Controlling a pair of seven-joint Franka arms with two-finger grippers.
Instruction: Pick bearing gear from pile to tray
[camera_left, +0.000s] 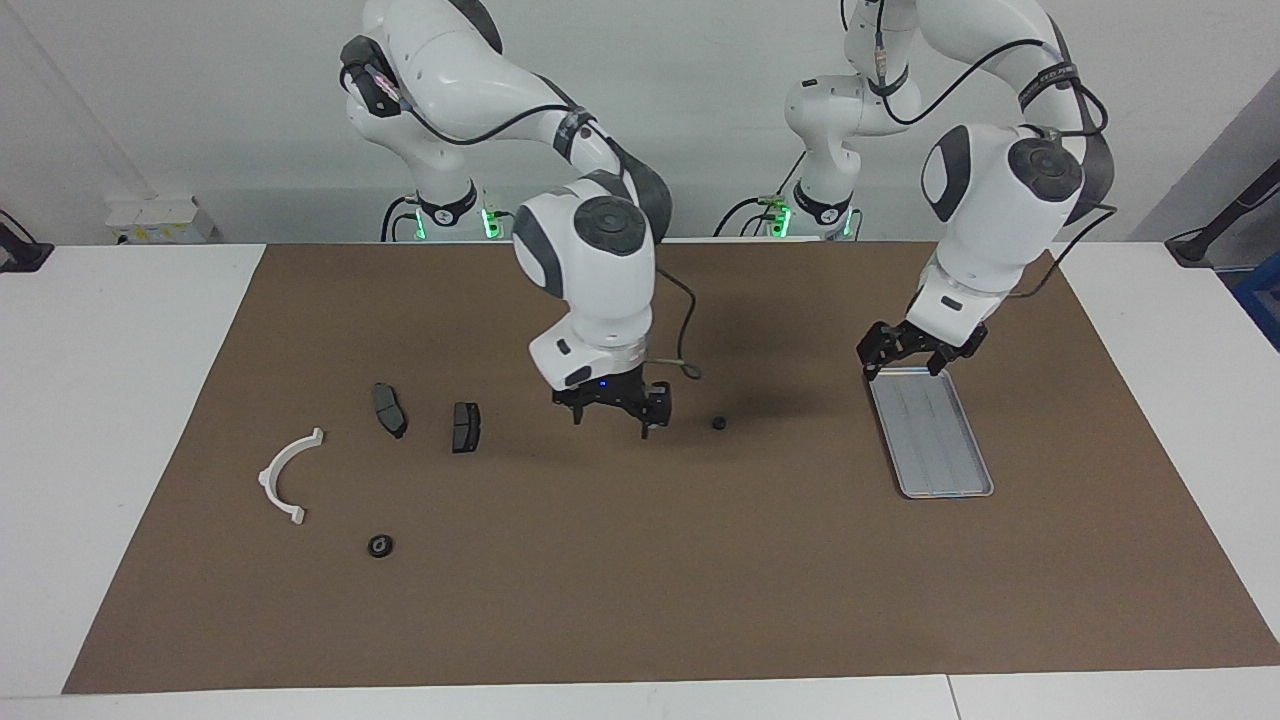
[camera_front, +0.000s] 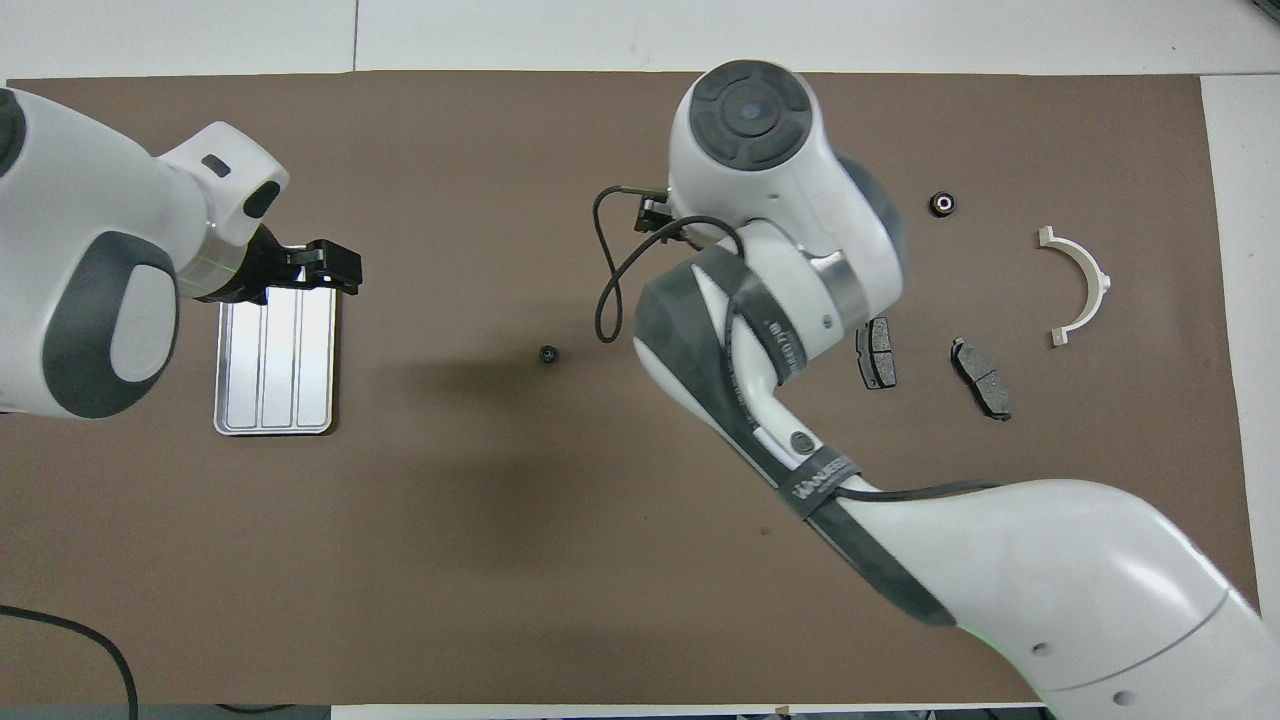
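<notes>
Bearing gear (camera_left: 380, 546) lies on the bench at the pile's edge farthest from the robots; right tool (camera_left: 612, 408), prongs apart and empty, hovers nearer it than left tool (camera_left: 903, 352), moving over the tray (camera_left: 935, 440), its prongs unreadable.

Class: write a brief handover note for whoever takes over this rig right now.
Right gripper: open, empty, over the mat between the brake pads and a small black piece.
Left gripper: over the tray's end farther from the robots; moving.
Tray: holds nothing.
The bracket, both pads and a black ring lie toward the right arm's end.
Done: nothing delivered.
Left: pick the gear, put it in the tray.
</notes>
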